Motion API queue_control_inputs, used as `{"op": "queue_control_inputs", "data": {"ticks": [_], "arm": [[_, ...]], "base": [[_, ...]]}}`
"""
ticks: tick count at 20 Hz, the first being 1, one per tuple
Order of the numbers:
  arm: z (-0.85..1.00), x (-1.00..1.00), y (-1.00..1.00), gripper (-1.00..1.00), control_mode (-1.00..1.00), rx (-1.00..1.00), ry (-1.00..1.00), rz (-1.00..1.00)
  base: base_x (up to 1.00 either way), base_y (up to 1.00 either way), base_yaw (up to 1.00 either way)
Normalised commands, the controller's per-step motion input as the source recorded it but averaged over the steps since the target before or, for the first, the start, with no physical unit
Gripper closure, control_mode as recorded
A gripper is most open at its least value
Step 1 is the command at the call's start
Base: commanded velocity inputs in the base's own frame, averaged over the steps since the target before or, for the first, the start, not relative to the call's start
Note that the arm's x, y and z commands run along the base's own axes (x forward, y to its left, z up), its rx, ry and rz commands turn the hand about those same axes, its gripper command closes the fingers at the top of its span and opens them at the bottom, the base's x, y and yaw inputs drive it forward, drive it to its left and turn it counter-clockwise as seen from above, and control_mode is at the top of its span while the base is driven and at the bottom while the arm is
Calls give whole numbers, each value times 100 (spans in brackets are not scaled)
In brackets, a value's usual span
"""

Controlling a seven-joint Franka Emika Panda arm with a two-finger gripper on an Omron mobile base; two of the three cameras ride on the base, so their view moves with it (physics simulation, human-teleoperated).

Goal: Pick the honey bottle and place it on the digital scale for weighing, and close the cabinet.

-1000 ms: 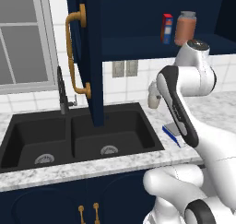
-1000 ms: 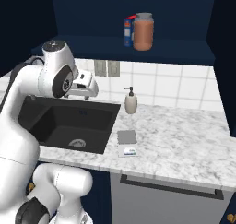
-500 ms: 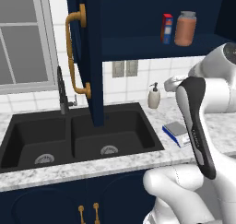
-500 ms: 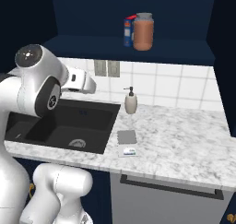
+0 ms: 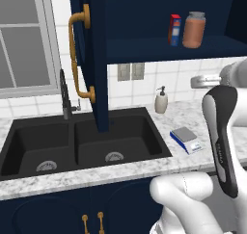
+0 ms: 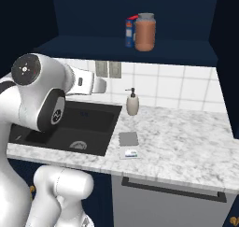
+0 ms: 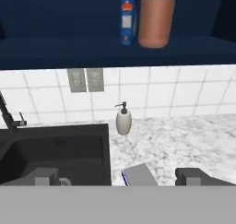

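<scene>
The honey bottle point(image 7: 156, 18) stands upright on the shelf of the open cabinet point(image 5: 144, 16), near the shelf's front edge, with a small red-and-blue box point(image 7: 127, 21) just beside it. The cabinet's door point(image 5: 89, 55) stands swung out over the sink point(image 5: 82, 141), its curved brass handle point(image 5: 77, 55) facing the window point(image 5: 24, 40). The digital scale point(image 6: 129, 144) lies flat near the worktop's front edge, just beside the sink's rim, with nothing on it. A cream soap dispenser point(image 6: 132, 102) stands at the worktop's back edge against the tiled wall. The gripper point(image 7: 119, 177) hangs in the air over the sink and worktop, apart from everything, its fingers point(image 7: 192, 176) spread wide and holding nothing.
</scene>
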Motion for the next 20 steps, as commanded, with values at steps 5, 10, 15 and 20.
{"op": "queue_control_inputs", "data": {"ticks": [5, 10, 15, 20], "arm": [[0, 0, -30, -100, -100, 0, -7, -3], [22, 1, -15, -100, -100, 0, -5, 0], [56, 0, -9, -100, -100, 0, -16, 0], [47, -16, -1, -100, -100, 0, -29, 0]], "base": [[0, 0, 0], [0, 0, 0], [0, 0, 0], [0, 0, 0]]}}
